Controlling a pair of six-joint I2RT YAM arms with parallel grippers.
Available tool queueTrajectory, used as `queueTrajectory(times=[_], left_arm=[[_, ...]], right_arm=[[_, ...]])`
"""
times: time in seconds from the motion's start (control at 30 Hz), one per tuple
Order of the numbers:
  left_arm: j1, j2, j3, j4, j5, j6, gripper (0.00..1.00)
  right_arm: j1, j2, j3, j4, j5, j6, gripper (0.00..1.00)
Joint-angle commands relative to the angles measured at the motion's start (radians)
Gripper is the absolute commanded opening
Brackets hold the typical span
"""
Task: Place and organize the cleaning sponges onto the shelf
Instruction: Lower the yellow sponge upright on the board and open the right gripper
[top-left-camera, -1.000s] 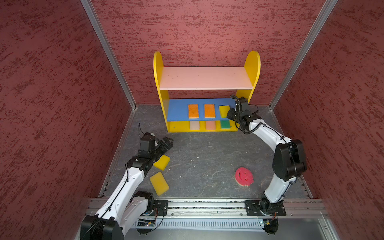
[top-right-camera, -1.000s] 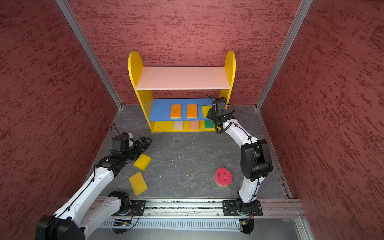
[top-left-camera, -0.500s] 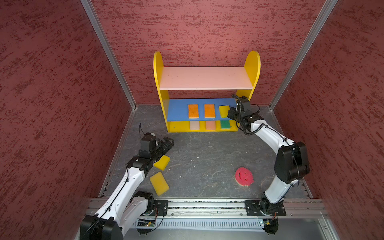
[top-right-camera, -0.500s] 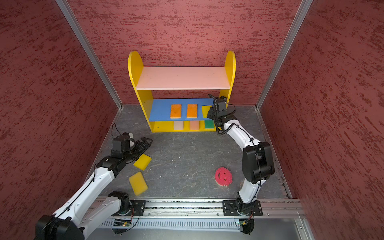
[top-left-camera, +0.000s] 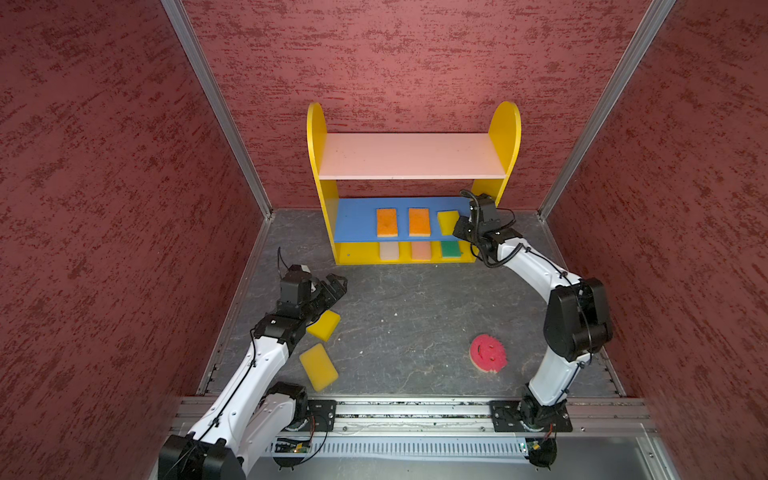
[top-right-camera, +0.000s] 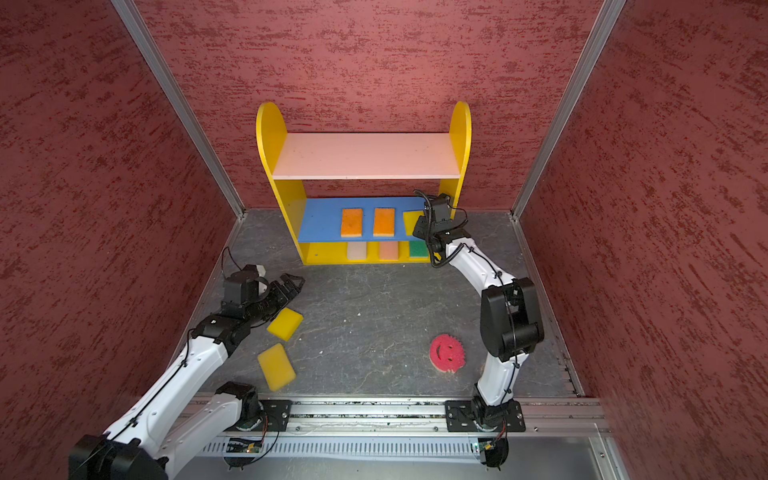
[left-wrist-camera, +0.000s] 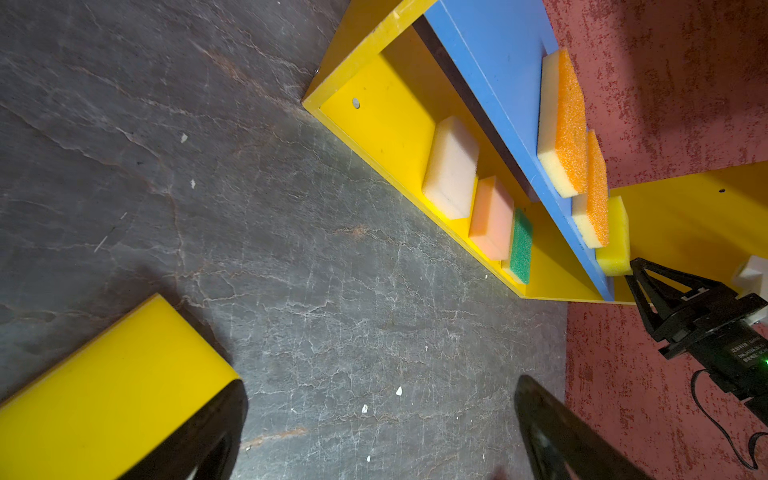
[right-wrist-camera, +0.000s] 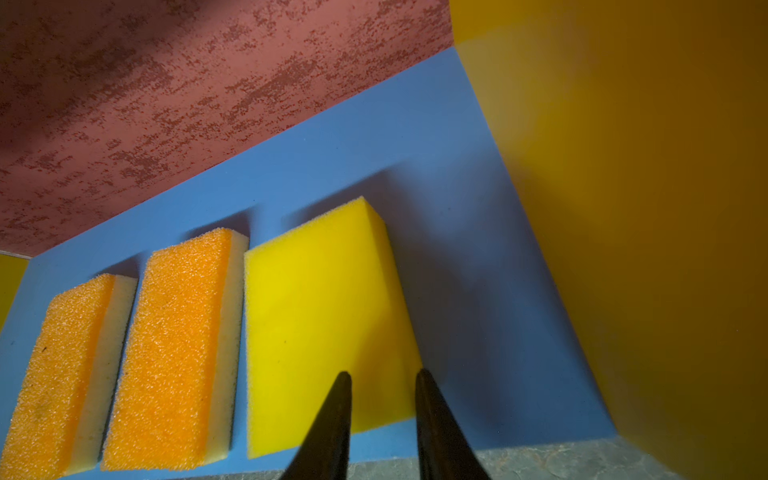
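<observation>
The shelf (top-left-camera: 318, 137) stands at the back wall. Its blue middle board holds two orange sponges (top-left-camera: 386, 222) and a yellow sponge (top-left-camera: 448, 220). On the bottom board lie cream (top-left-camera: 389, 250), peach (top-left-camera: 421, 250) and green (top-left-camera: 450, 249) sponges. My right gripper (right-wrist-camera: 382, 374) hovers at the front right corner of the yellow sponge (right-wrist-camera: 320, 324), open by a narrow gap and holding nothing. Two yellow sponges (top-left-camera: 325, 325) (top-left-camera: 318, 367) lie on the floor at the left. My left gripper (top-left-camera: 334, 286) is wide open in the air just beyond the farther one. A round pink smiley sponge (top-left-camera: 488, 353) lies at the right.
The pale pink top board (top-left-camera: 411, 156) carries nothing. Red textured walls close in the grey stone floor (top-left-camera: 407, 316) on three sides. A metal rail (top-left-camera: 395, 411) with both arm bases runs along the front. The shelf's right side panel (right-wrist-camera: 623, 208) is close beside my right gripper.
My right gripper's jaws have narrowed and it has stayed at the yellow sponge on the blue board. The left arm has barely moved.
</observation>
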Motion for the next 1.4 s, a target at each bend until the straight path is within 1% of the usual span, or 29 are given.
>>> queueTrajectory(times=[0.0, 0.13, 0.4, 0.9, 1.13, 1.37], left_arm=[[-0.006, 0.005, 0.024, -0.005, -0.007, -0.001, 1.0], [-0.007, 0.007, 0.024, -0.002, -0.008, 0.001, 1.0], [-0.007, 0.009, 0.026, 0.001, -0.002, 0.001, 1.0], [-0.008, 0.002, 0.019, 0.0, -0.003, -0.001, 1.0], [-0.009, 0.001, 0.015, 0.002, -0.003, -0.002, 1.0], [-0.008, 0.003, 0.003, 0.014, 0.003, 0.001, 1.0]], right_arm=[[-0.003, -0.003, 0.004, 0.024, 0.025, 0.014, 0.23], [-0.004, -0.02, -0.013, 0.034, 0.021, 0.03, 0.12], [-0.004, -0.059, -0.054, 0.05, 0.034, 0.055, 0.03], [-0.003, -0.106, -0.112, 0.106, 0.068, 0.127, 0.01], [-0.003, -0.131, -0.184, 0.203, 0.097, 0.237, 0.0], [-0.003, -0.158, -0.252, 0.295, 0.163, 0.327, 0.0]])
